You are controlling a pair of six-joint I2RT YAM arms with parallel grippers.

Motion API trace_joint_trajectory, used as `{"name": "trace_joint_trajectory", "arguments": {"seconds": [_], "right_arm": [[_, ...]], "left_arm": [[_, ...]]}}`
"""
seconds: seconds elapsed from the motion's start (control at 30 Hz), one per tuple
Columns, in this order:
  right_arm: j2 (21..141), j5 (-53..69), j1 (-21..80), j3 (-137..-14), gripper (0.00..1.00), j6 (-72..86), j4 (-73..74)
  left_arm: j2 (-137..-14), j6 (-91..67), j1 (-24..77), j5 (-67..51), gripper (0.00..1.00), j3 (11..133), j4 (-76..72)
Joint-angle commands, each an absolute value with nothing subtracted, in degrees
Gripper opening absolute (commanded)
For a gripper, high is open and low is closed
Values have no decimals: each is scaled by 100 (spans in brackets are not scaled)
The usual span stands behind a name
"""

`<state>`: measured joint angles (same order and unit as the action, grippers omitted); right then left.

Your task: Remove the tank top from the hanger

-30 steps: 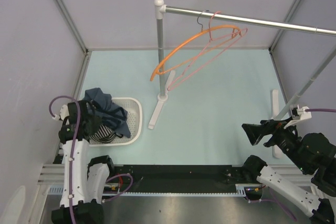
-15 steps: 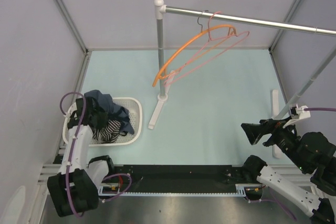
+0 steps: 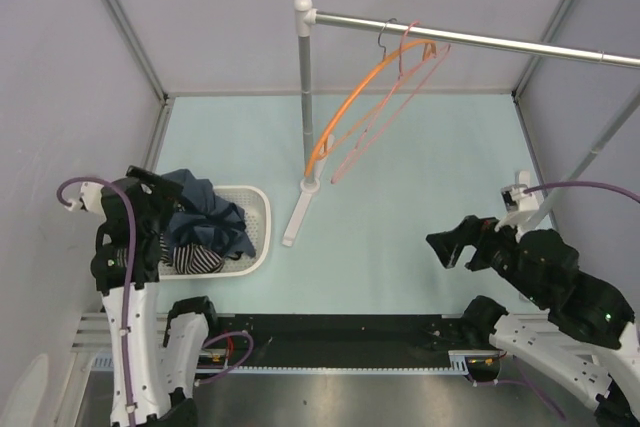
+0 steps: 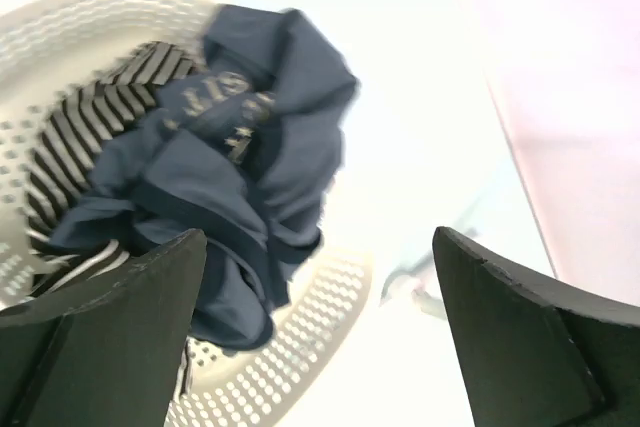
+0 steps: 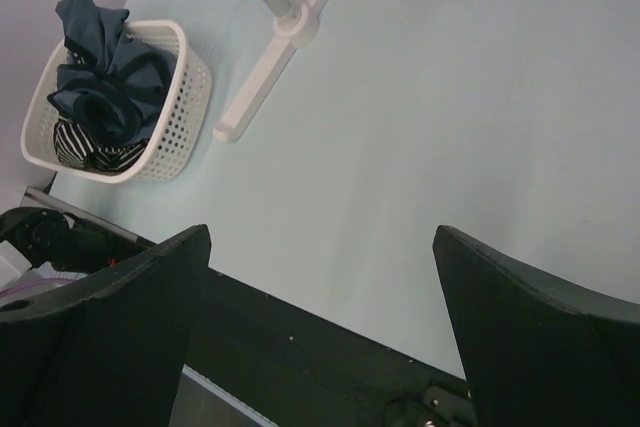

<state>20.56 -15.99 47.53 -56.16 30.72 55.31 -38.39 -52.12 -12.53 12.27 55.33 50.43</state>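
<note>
The striped tank top lies crumpled in the white basket, partly under a navy T-shirt. The orange hanger hangs bare by its hook from the rail, tilted down to the left. My left gripper hovers at the basket's left side. In the left wrist view the left gripper is open with nothing between its fingers, and the tank top and basket rim lie below. My right gripper is open over the mat, far from the tank top.
A pink wire hanger hangs beside the orange one on the silver rail. The rack's post and foot stand mid-mat, right of the basket. A second rack leg slants at the right wall.
My left gripper has opened and drawn back up from the basket, leaving the tank top inside. The right arm has moved left and down. Both hangers have swung.
</note>
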Motion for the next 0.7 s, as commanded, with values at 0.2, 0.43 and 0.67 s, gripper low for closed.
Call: {"name": "trace_joint_trajectory", "arguments": {"seconds": [0.2,0.43,0.67], "right_arm": [[2645,-1257,4773,-4589,100,4464,3957],[2514,-1388,4764,-3807,100,4886,3332],[1820,-1380,4737,-2585,100,5124,2322]], "left_arm": [[-4358,-4975,2923,2055,100,5090,4290],[-4360,-4213,5877,2700,99,4177,2407],[-3832,-3727,6003,54,99,2015,-1184]]}}
